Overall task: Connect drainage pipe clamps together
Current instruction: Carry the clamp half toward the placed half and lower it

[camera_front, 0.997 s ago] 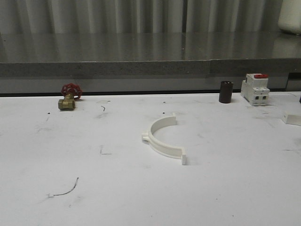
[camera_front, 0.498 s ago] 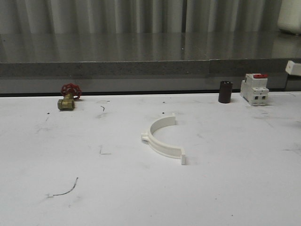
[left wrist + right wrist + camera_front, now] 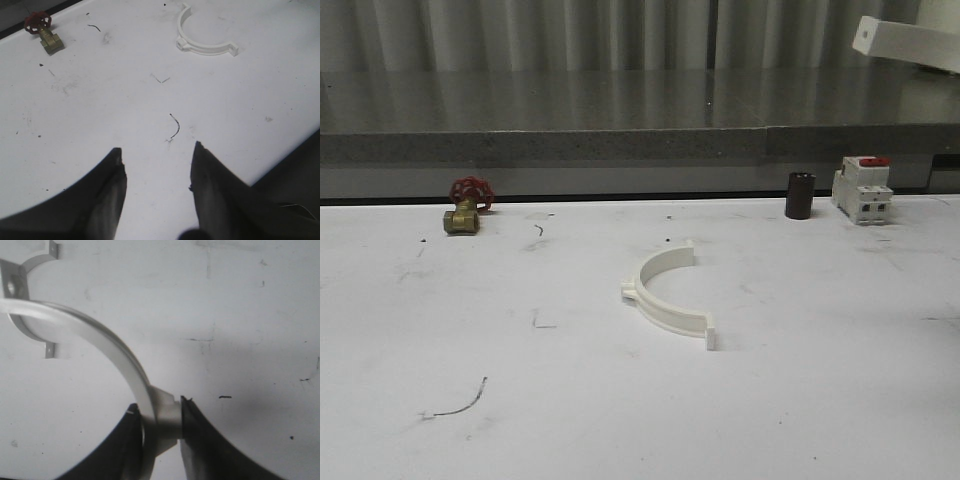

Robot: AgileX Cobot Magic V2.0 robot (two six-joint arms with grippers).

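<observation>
One white half-ring drainage pipe clamp (image 3: 665,295) lies flat on the white table near its middle, open side facing right and away; it also shows in the left wrist view (image 3: 202,39) and the right wrist view (image 3: 27,330). My right gripper (image 3: 159,405) is shut on the side lug of the second clamp (image 3: 100,335), holding it in the air. One end of that held clamp (image 3: 905,42) pokes into the front view's top right corner. My left gripper (image 3: 157,150) hangs open over bare table, well short of the lying clamp, with nothing between its fingers.
A brass valve with a red handwheel (image 3: 467,207) sits at the back left. A dark cylinder (image 3: 800,195) and a white breaker with a red top (image 3: 863,188) stand at the back right. A grey ledge (image 3: 620,145) runs behind the table.
The held clamp has risen from table level at the right edge to high in the front view's top right corner. The clamp on the table has not moved.
</observation>
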